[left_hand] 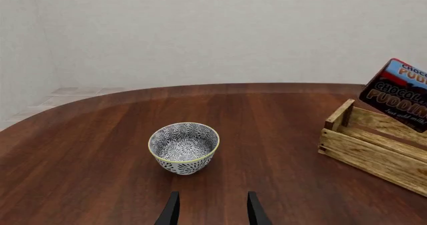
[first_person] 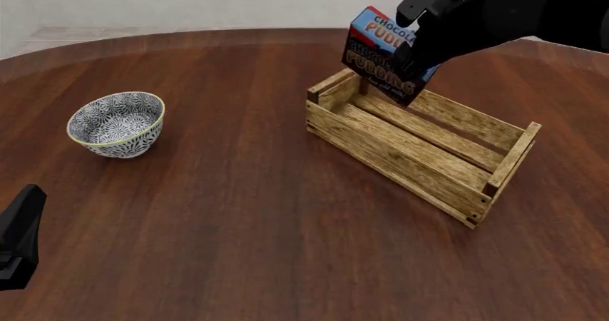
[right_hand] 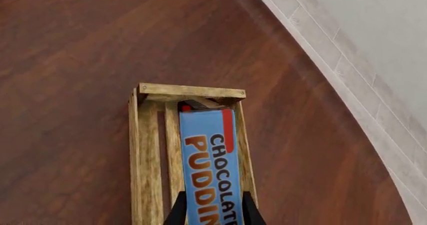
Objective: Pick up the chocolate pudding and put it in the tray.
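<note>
Left gripper [left_hand: 212,212]: low at the left edge of the front view, fingers apart on nothing, idle and well clear of the work.
Bowl [first_person: 116,124]: left of centre, upright, not part of the job.
Tray [first_person: 418,144]: right of centre, lying diagonally, open top ready to receive.
Chocolate pudding [first_person: 384,53]: upper right, tilted, off the table above the tray's far-left end.
Right gripper [right_hand: 212,210]: fingers clamped on the carton's sides, apparently poised for lowering in.

You get bright, even, diffuse light in all three views, sharp edge to edge with no blur. The table [first_person: 238,214] shows a soft sheen, and the tray [first_person: 418,146] casts only faint shadow.
</note>
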Robot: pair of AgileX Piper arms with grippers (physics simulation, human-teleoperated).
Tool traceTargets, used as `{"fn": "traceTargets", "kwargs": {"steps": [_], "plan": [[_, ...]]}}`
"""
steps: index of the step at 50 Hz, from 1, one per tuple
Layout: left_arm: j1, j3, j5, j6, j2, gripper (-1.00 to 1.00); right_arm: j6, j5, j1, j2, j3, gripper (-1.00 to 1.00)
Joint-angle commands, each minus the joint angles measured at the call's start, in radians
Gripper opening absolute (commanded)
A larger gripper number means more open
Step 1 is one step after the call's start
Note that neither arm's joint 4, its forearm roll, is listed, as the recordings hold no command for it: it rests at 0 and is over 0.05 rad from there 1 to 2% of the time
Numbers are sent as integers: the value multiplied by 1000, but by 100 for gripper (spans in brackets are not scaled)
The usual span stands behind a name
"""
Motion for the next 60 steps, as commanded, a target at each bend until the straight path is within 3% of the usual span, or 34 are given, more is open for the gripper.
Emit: {"fn": "traceTargets", "kwargs": {"steps": [1, 23, 60], "plan": [[0, 0, 0, 0, 0, 100, 24, -18, -15, -5, 32, -100], [0, 0, 0, 0, 0, 100, 13, -31, -54, -23, 76, -100], [0, 0, 0, 0, 0, 100, 16, -67, -52, 36, 102, -100]]}}
